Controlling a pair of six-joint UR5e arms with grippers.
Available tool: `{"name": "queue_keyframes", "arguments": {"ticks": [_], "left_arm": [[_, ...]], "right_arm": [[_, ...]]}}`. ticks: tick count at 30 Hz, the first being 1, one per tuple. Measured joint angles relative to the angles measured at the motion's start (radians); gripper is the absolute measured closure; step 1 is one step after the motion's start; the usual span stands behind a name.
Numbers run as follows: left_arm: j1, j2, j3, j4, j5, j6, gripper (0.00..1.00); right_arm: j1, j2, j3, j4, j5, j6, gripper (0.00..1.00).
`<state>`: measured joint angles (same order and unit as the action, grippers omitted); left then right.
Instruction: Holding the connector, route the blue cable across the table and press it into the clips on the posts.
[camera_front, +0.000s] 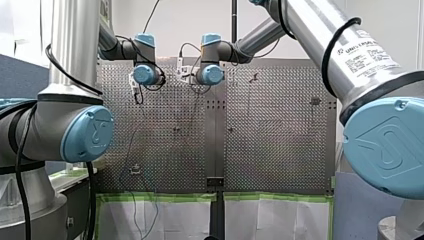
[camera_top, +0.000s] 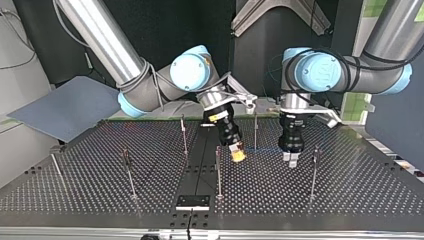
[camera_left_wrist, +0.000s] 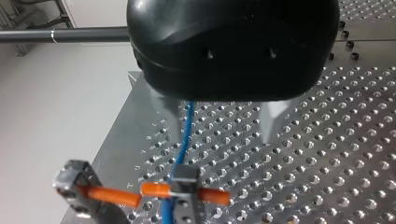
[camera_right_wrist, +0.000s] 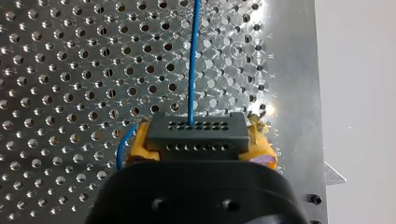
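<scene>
My right gripper (camera_right_wrist: 200, 145) is pinching the connector (camera_right_wrist: 196, 132), a dark grey block with rows of small holes, between its yellow pads (camera_right_wrist: 140, 145) high above the perforated table (camera_right_wrist: 70, 70). The blue cable (camera_right_wrist: 192, 60) leaves the middle of the connector's face and runs straight ahead of the gripper over the table. A short blue loop also shows beside one pad. In the top view my right gripper (camera_top: 239, 155) hangs tilted near the middle of the table (camera_top: 350, 185), close to a thin post (camera_top: 255, 131). My left gripper (camera_top: 291, 158) points straight down, further toward that view's right. I can make out a faint blue line of the blue cable (camera_top: 267, 150) spanning the gap between the two. In the left wrist view, my left gripper (camera_left_wrist: 219, 133) has its metal fingers (camera_left_wrist: 169, 114) spread apart. The blue cable (camera_left_wrist: 187, 135) drops between them, close along one finger, but I cannot tell whether it touches that finger. Ahead of this gripper the cable meets a grey clip (camera_left_wrist: 184, 179) with orange sleeves (camera_left_wrist: 156, 189) on either side and passes on beyond it. A second grey block (camera_left_wrist: 72, 179), also carrying an orange sleeve, stands beside the clip near the table's edge.
</scene>
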<state>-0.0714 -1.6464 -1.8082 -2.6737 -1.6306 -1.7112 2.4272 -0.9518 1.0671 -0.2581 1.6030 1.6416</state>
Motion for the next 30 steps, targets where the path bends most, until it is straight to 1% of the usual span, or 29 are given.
{"name": "queue_keyframes", "arguments": {"ticks": [1,2,3,4,7,17,25,28,30], "left_arm": [[0.0,0.0,0.0,0.0,-0.004,-0.001,0.8],[-0.001,0.0,0.0,-0.001,-0.012,-0.001,0.98],[-0.001,0.0,0.0,-0.002,-0.019,-0.002,0.98],[-0.001,0.0,0.0,-0.003,-0.026,-0.002,1.0],[-0.001,0.0,-0.001,-0.006,-0.046,-0.003,1.0],[-0.002,0.0,-0.014,-0.015,-0.083,-0.004,1.0],[-0.004,0.0,-0.018,-0.016,-0.089,-0.002,1.0],[-0.009,0.001,-0.035,-0.004,-0.103,0.011,1.0],[-0.012,0.001,-0.055,0.014,-0.11,0.015,1.0]], "right_arm": [[0.0,0.0,0.0,0.0,0.0,0.0,1.0],[0.0,0.0,0.0,0.0,-0.001,0.0,1.0],[0.0,0.0,0.0,0.0,-0.001,0.0,1.0],[0.0,0.0,0.0,0.001,-0.001,0.0,1.0],[0.0,0.0,0.0,0.001,-0.001,0.001,1.0],[0.0,0.001,0.0,0.004,-0.001,0.003,1.0],[0.001,0.003,0.012,0.007,0.003,0.004,1.0],[0.003,0.009,0.021,0.008,0.004,0.005,1.0],[0.004,0.017,0.024,0.011,0.005,0.004,1.0]]}}
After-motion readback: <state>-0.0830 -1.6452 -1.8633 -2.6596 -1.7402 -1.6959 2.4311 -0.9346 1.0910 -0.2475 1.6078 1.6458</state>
